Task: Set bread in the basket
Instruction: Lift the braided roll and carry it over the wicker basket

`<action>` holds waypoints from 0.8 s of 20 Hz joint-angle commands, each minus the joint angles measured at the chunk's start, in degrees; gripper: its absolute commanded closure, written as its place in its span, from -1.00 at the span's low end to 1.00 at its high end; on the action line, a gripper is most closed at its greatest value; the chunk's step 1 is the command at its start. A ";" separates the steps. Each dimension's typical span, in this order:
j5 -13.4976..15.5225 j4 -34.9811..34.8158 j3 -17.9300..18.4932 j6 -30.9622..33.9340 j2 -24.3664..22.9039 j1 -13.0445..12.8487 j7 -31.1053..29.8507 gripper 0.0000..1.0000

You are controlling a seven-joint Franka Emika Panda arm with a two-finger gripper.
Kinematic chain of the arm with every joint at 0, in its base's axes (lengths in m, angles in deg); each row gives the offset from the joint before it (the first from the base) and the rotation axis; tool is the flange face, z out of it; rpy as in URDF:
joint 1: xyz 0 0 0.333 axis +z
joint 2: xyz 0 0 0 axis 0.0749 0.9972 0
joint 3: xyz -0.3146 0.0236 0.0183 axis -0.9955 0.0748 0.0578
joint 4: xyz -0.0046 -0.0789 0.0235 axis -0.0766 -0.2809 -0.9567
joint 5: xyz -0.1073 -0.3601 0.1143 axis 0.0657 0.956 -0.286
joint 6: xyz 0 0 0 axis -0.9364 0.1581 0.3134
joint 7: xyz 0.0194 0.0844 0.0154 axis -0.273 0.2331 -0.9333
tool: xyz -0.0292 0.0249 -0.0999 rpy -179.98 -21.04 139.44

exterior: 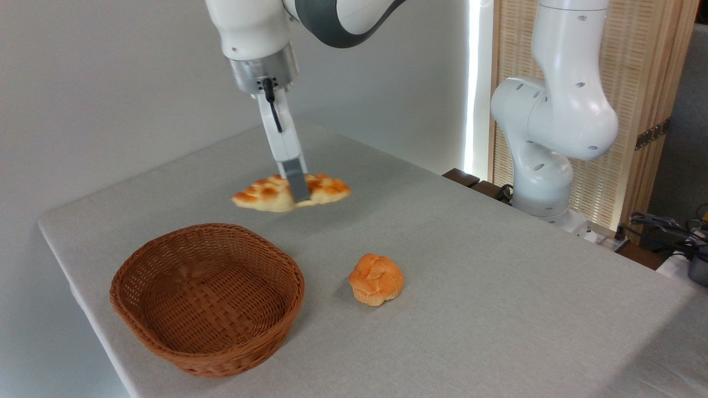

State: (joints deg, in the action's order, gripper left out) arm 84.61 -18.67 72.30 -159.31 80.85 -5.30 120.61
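Gripping the bread (265, 194) midway, seemingly airborne, gripper (298, 190) holds it left-right.

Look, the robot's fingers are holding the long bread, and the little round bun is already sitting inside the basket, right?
Not quite. The fingers do hold the long bread, but the little round bun is not inside the basket. The camera view shows it sitting on the table, just to the right of the basket, and nothing is in the basket.
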 commanded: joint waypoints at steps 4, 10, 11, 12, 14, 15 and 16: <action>3.02 10.87 -0.93 -14.65 12.41 -0.34 -20.30 0.26; 1.19 10.52 -2.51 -22.60 16.11 -0.43 -19.96 -0.07; -0.48 10.43 -3.38 -22.60 16.64 -0.43 -20.23 -0.45; -2.15 10.25 -3.74 -22.77 17.34 -0.34 -20.49 -0.65; -2.43 10.34 -5.58 -26.44 19.44 -0.34 -21.54 -0.72; -2.69 9.90 -6.03 -27.94 19.80 -0.34 -22.85 -0.79; -2.78 9.72 -6.12 -28.04 19.98 -0.34 -23.21 -0.86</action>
State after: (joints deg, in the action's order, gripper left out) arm 83.22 -9.11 67.65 -184.25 99.12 -5.79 100.19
